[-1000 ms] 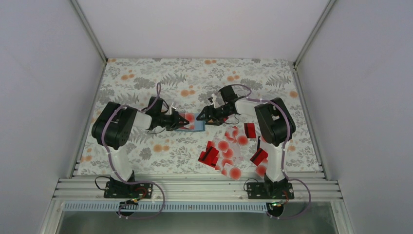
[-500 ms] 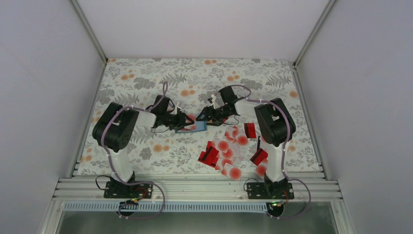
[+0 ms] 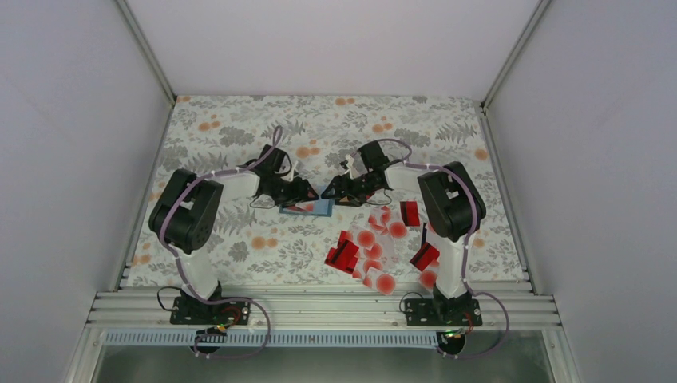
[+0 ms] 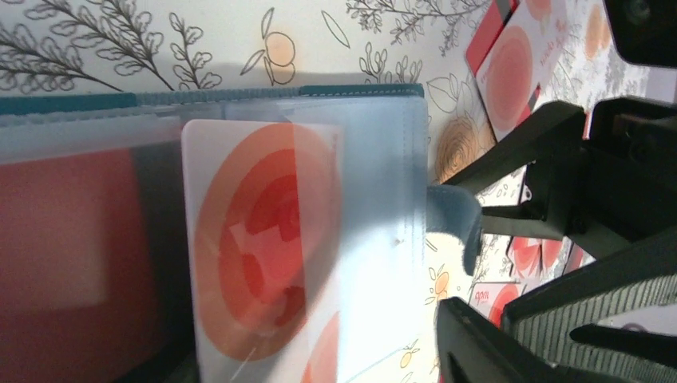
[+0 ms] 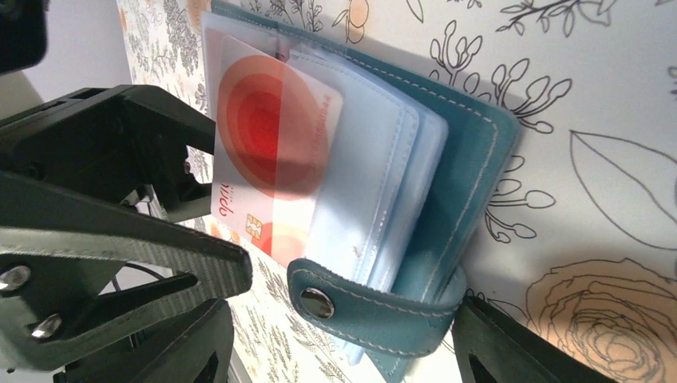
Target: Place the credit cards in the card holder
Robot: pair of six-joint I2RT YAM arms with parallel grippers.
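The teal card holder (image 3: pixel 308 209) (image 5: pixel 471 183) lies open mid-table, its clear sleeves (image 4: pixel 375 183) fanned out. A pale credit card with a red dot (image 4: pixel 255 239) (image 5: pixel 263 128) sits partly inside one sleeve. My left gripper (image 3: pixel 306 192) (image 4: pixel 311 335) is open, its jaws apart on either side of that card. My right gripper (image 3: pixel 330 194) (image 5: pixel 343 335) is open around the holder's snap strap (image 5: pixel 359 307) (image 4: pixel 457 214); one finger (image 5: pixel 499 343) touches the fold. More credit cards (image 3: pixel 372 247), red or pale with dots, lie in front of the right arm.
Loose cards (image 4: pixel 519 56) lie on the floral tablecloth (image 3: pixel 239 128) just past the holder. Both grippers meet nose to nose over the holder. White walls enclose the table on three sides, and an aluminium rail (image 3: pixel 319 307) runs along its near edge.
My left gripper has opened and let go of the pale card, now in the sleeve. The left wrist turned a little. The right arm has stayed still.
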